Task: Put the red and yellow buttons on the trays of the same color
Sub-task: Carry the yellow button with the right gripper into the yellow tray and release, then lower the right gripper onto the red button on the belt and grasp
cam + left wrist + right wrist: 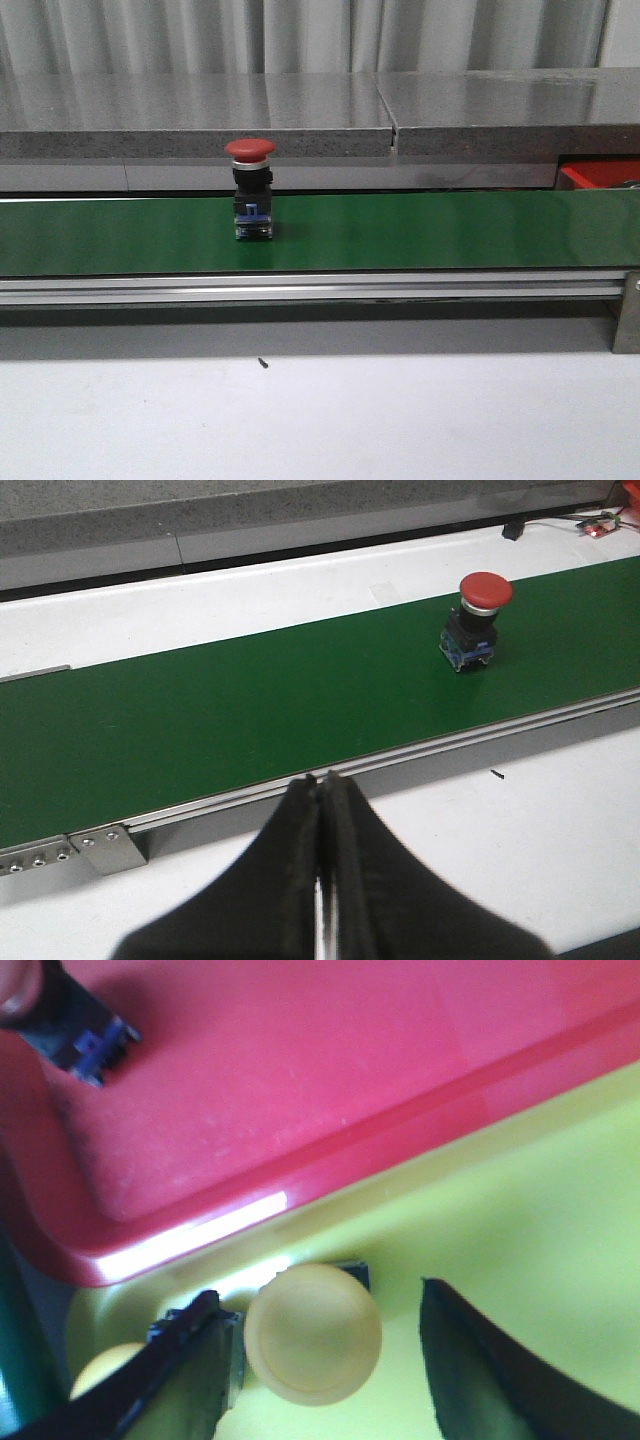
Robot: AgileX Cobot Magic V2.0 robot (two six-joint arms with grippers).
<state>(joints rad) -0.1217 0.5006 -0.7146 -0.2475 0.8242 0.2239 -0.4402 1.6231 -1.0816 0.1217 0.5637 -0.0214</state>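
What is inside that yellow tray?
The yellow tray holds a yellow button between the open right claw, and part of another; the claw hides the rest.

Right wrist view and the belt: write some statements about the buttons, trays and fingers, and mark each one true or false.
1. A red button stands upright on the green belt. True.
2. The left gripper has its fingers wide open. False: they are pressed together, holding nothing.
3. A yellow button sits between the open fingers of the right gripper, over the yellow tray. True.
4. The red tray is empty. False: a button body lies in it near one corner.
5. The yellow tray holds only one button. False: a second yellow cap shows beside one finger.
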